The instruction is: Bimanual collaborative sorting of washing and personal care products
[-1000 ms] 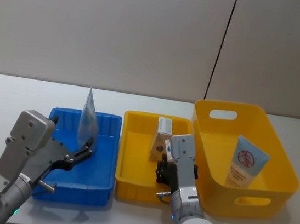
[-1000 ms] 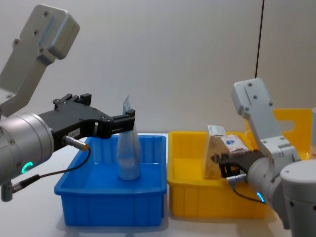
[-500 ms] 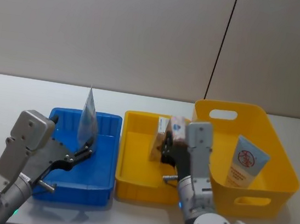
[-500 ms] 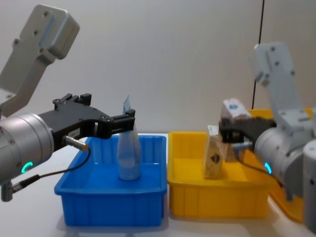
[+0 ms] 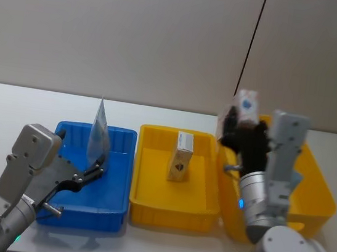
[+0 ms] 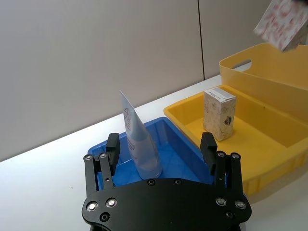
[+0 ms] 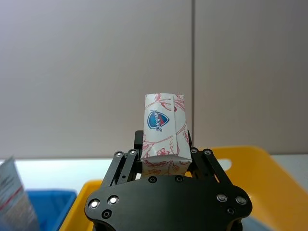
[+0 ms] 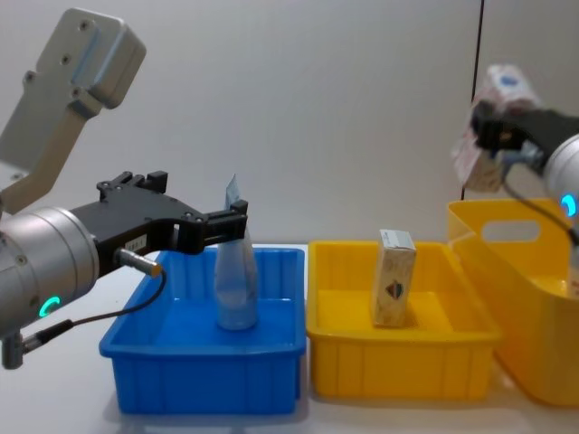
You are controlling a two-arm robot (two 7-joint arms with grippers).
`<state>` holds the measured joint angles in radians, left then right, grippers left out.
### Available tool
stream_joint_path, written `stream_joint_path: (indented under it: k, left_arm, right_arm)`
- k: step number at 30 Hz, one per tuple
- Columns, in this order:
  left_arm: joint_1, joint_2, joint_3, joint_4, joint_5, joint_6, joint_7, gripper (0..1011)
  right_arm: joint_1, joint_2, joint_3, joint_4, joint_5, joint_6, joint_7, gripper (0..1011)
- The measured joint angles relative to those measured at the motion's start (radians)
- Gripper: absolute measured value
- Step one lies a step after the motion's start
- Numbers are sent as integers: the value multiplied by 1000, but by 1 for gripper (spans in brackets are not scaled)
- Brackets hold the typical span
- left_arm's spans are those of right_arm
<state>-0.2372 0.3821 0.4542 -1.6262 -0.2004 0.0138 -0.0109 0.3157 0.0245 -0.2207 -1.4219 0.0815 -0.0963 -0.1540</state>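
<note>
While the left gripper (image 6: 161, 154) hangs wide open short of the upright tube (image 5: 99, 134) in the blue bin (image 5: 112, 202), sorting is only partway along. One carton (image 5: 180, 157) stands in the shallow yellow bin (image 5: 145, 209). Compared with a second ago, the right gripper (image 7: 165, 153) has lifted its clamped floral carton (image 7: 164, 130) high, above the near-left rim of the tall yellow basket (image 8: 507, 362) on the right.

**Counter and the bins resting on it**

I see a pale counter (image 5: 9, 111) carrying three bins in a row: a blue bin (image 5: 111, 208) at my left, a shallow yellow tray (image 5: 144, 213) just beside it, and a deep yellow basket (image 5: 324, 196) at my right.
</note>
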Motion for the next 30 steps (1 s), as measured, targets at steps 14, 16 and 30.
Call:
stream_joint_path:
  k: [14,16,30]
  left_arm:
    - [0,0,0,0,0,0,0,1001]
    - [0,0,0,0,0,0,0,1001]
    - [0,0,0,0,0,0,0,1001]
  right_arm:
    - [-22,23,126,-88,18,-31,-54,389]
    - [-25,26,138,-94,16,-31,-64,389]
    - [-57,65,228,-118,-36,54,-128,389]
